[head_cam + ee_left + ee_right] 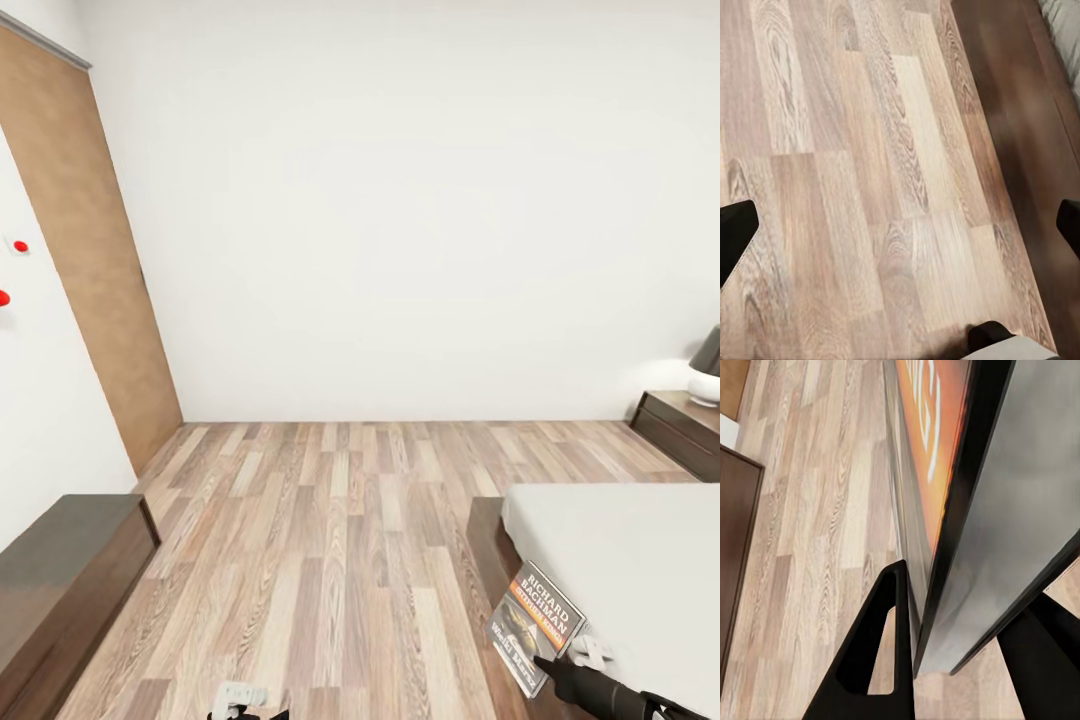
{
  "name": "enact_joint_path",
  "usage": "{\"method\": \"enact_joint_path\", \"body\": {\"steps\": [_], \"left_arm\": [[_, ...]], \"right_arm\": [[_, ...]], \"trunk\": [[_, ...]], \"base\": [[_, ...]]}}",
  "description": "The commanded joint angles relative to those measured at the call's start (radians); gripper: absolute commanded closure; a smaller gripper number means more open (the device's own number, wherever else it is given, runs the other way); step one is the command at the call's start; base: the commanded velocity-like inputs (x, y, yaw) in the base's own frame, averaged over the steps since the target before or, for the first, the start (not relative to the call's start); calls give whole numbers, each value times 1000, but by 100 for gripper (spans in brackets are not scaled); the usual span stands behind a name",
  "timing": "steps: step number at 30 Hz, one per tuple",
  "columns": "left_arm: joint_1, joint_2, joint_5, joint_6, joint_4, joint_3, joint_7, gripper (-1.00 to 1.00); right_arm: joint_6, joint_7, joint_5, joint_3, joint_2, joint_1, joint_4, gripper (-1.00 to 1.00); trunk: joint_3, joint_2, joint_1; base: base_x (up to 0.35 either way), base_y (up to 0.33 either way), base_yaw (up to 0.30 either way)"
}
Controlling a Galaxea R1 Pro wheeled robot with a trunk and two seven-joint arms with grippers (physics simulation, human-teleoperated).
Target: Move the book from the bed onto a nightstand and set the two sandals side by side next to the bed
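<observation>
R gripper (553, 668) clamps book (535, 625), seemingly over bed (640, 570) edge.

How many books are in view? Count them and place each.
1. The book is clamped in the right claw, held over the near corner of the bed. Others may lie outside the views.

White walls (400, 200), plank floor (330, 540), wooden door (90, 260), low dark cabinet (60, 580).

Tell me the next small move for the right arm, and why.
Probably lift the book clear of the bed and carry it toward the nightstand beyond: the right tool grips its lower edge, and it stands tilted over the mattress corner.
</observation>
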Motion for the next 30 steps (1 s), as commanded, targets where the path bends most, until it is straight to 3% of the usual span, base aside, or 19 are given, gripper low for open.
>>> {"method": "enact_joint_path", "body": {"steps": [1,30], "left_arm": [[-1,1,8,-5,1,-8,-1,-100],[-1,-1,8,-5,2,-10,-1,-100]], "right_arm": [[5,3,-12,4,-1,-1,0,100],[3,3,-14,2,-1,-1,0,100]], "trunk": [[-1,-1,1],[-1,-1,1]], "base": [[331,0,0],[331,0,0]]}}
